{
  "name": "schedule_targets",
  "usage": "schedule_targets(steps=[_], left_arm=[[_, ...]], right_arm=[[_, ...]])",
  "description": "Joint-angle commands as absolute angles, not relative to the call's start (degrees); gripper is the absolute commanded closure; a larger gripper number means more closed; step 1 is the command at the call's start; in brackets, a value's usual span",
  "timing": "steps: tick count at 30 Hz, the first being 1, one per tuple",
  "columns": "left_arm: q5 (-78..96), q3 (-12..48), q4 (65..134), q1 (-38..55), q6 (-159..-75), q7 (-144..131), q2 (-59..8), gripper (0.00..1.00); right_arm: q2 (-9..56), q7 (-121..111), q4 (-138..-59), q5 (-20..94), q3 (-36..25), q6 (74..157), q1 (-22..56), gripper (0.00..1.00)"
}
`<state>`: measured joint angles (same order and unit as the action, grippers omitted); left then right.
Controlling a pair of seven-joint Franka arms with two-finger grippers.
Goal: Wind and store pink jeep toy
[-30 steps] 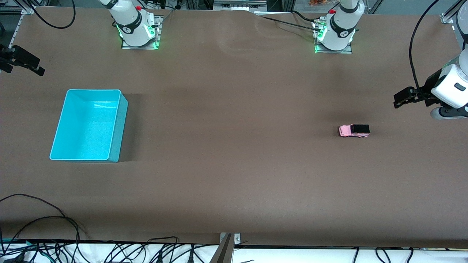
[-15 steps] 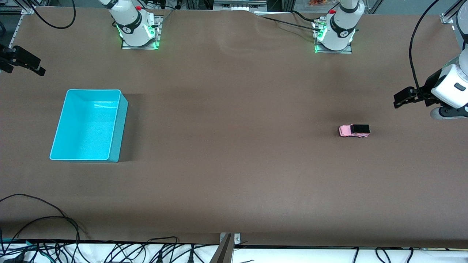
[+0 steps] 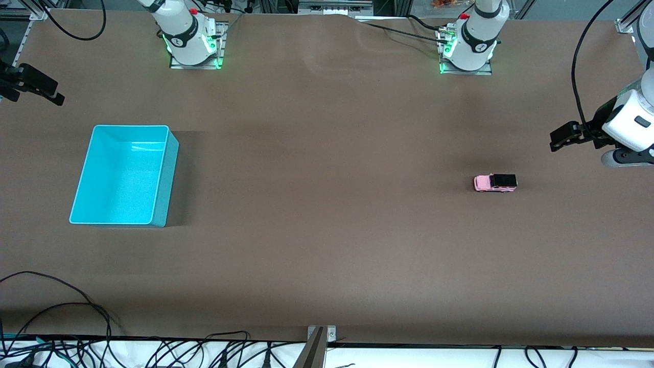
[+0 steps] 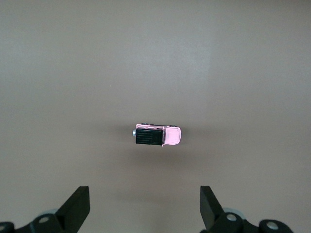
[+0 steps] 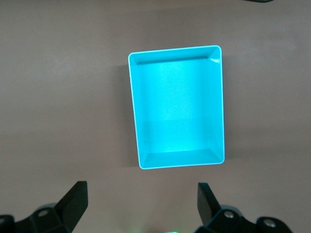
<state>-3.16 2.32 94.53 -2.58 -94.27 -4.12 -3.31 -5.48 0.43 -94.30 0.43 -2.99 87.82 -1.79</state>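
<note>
The pink jeep toy (image 3: pixel 495 182), with a black roof, stands on the brown table toward the left arm's end. It also shows in the left wrist view (image 4: pixel 157 136). My left gripper (image 3: pixel 559 139) hangs in the air over the table's end, beside the jeep, open and empty; its fingers stand wide apart in the left wrist view (image 4: pixel 144 208). The cyan bin (image 3: pixel 125 175) stands empty toward the right arm's end. My right gripper (image 3: pixel 38 89) hovers over that end of the table, open and empty, with the bin (image 5: pixel 177 107) in its wrist view (image 5: pixel 141 204).
The two arm bases (image 3: pixel 191 43) (image 3: pixel 467 48) stand along the table's edge farthest from the front camera. Loose cables (image 3: pixel 153 350) and a metal bracket (image 3: pixel 319 340) lie along the edge nearest to it. Brown table (image 3: pixel 327 204) stretches between bin and jeep.
The right gripper has shifted very slightly. The jeep, the bin and the left gripper have not moved.
</note>
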Motion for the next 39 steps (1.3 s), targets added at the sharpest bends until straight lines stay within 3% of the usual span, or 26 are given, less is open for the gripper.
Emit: schedule_targets(steps=[1,39], left_arm=[[-1.8,2.5,95.4,-2.9,-94.0,-2.8,-2.3,0.00],[-1.7,2.5,94.6,-3.0,-94.0,-3.0,-3.0,0.00]], right_arm=[[-4.7,0.8,-92.4,1.1,-3.2,86.8,-1.8,0.00],[-4.7,0.5,-92.4,1.0,-3.3,86.6,-1.8,0.00]])
